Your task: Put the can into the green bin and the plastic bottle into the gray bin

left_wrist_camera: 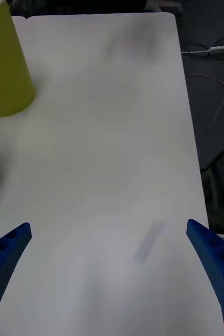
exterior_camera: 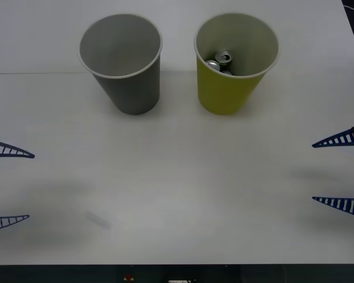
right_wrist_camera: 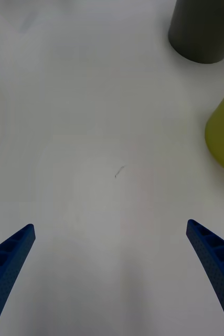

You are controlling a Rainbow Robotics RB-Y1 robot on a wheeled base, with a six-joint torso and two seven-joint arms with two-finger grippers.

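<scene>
The table (exterior_camera: 177, 194) lay white and mostly bare, with the two bins upright side by side toward twelve o'clock and a narrow gap between them. The gray bin (exterior_camera: 127, 65) stood at about eleven o'clock, and nothing could be made out inside it; no bottle lay anywhere on the table, so the likeliest fault from here was the bottle half of the job going undone, or an arm reaching for something that was not there. The green bin (exterior_camera: 233, 65) stood at about one o'clock, and the can (exterior_camera: 219, 62) already rested deep in it, tab end up and touching the inner wall; there may have been a second silver shape beside it, too small to be sure. Both cups were tall and light by the look of them, so a sweep from either side could clip a rim and tip one, and the green one would then spill the can back out. The left gripper (exterior_camera: 12, 186) hovered at nine o'clock near the table's edge, fingers spread wide and holding nothing. The right gripper (exterior_camera: 339, 171) hovered at three o'clock, likewise spread and empty, well apart from both bins. With both arms high over the surface, even a careless retreat would hardly drag a fingertip across the table, and nothing lay in the path to be knocked.
</scene>
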